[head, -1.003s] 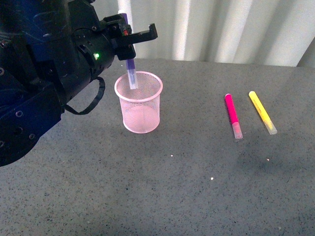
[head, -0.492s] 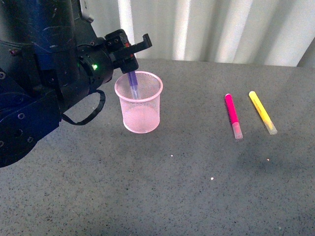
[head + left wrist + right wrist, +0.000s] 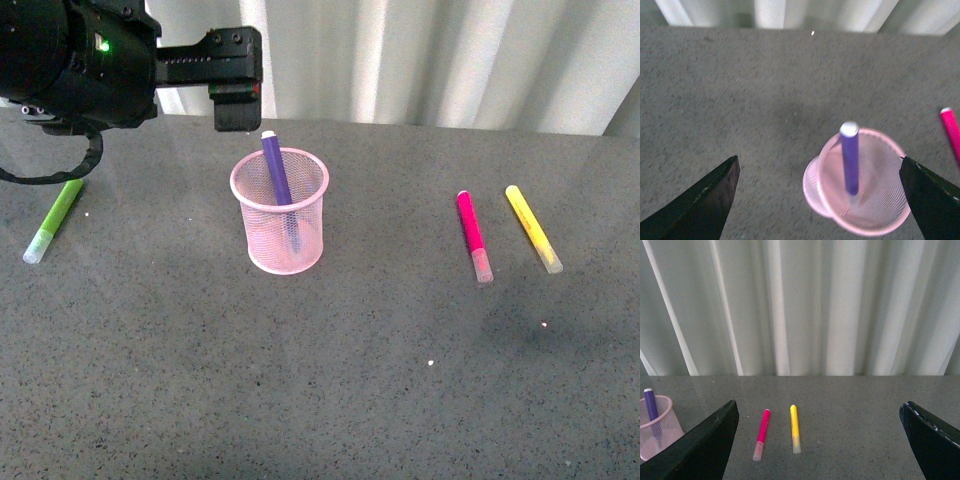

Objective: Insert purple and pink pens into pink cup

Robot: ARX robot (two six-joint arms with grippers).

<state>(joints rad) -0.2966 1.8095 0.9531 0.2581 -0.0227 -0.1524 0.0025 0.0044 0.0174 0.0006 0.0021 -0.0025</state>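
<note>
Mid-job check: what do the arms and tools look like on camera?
The left arm is glossy black, with a lit green LED, a looping black cable and a red patch at the left tool. The right tool shows only black wedge-shaped fingers.

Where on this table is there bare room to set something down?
The near half of the table is bare, and so is the wide gap between cup and pink pen. It is tight only between pink pen and yellow pen.
</note>
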